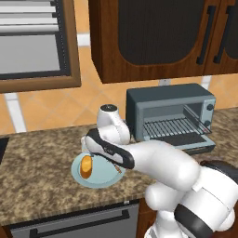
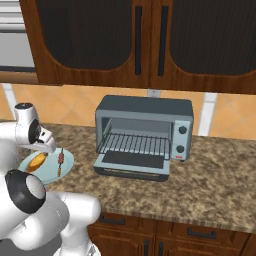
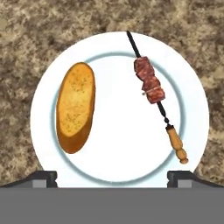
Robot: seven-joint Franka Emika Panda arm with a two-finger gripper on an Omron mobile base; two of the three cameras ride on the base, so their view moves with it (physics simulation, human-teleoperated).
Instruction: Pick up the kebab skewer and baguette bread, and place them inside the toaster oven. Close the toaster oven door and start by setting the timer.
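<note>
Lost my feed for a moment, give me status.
Gripper open, above the plate. Kebab skewer and baguette bread on it, apart, untouched. Toaster oven door down, rack bare. Nothing in the way.

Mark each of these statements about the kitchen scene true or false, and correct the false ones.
1. The toaster oven door is shut. False: it hangs open, showing the wire rack.
2. The baguette bread lies on the plate. True.
3. The kebab skewer rests across the bread. False: they lie apart, side by side.
4. The gripper grasps the skewer. False: it hovers open above the plate, holding nothing.
5. The toaster oven stands on the counter. True.
</note>
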